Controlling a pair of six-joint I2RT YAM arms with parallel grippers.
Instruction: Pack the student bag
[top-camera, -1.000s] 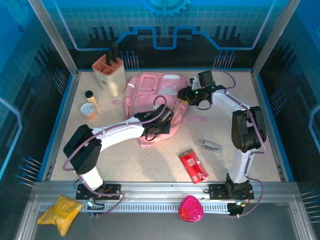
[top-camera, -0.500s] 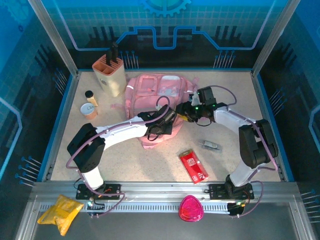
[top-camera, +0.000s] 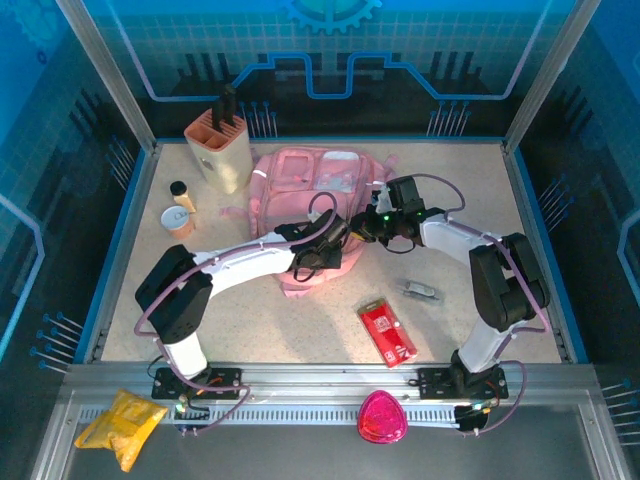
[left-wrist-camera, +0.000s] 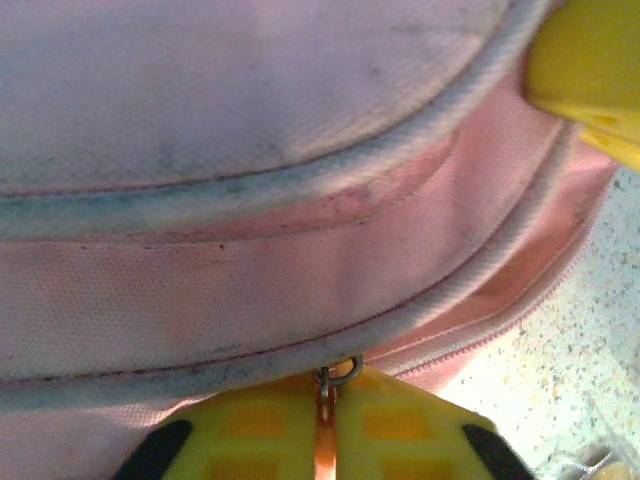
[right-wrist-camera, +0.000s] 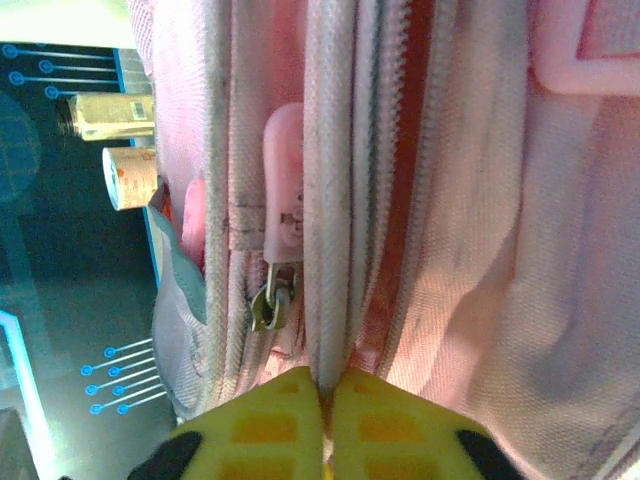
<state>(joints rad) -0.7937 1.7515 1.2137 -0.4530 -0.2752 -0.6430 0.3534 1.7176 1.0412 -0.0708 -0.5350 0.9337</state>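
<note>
Starting at the left gripper (left-wrist-camera: 326, 402): the pads are squeezed together on the zipper pull (left-wrist-camera: 338, 373), with its little ring sitting right against the bag's piping. Just beside it, the right gripper (right-wrist-camera: 326, 398) is also closed tight, pinching a ridge of pink fabric next to the zip teeth (right-wrist-camera: 397, 100). Both work at the near right flank of the student bag (top-camera: 305, 185), which lies flat toward the back middle of the counter (top-camera: 250, 320), front pockets up.

My read is that this is the opening step: one side anchors the cloth and the other is set to run the slider. Nothing looks packed yet. The next move calls for a steady draw along the zip line with the fabric held taut. A yank would likely just drag the soft bag.

For room to move, a red packet (top-camera: 387, 331) and a small silver item (top-camera: 422, 290) lie on the near right, well apart from the bag. A beige holder (top-camera: 218, 150) stands near the bag's far left corner, with a bottle (top-camera: 182, 192) and a small tub (top-camera: 180, 221) close by. There is an open stretch of counter at near centre, and the side walls are well off.
</note>
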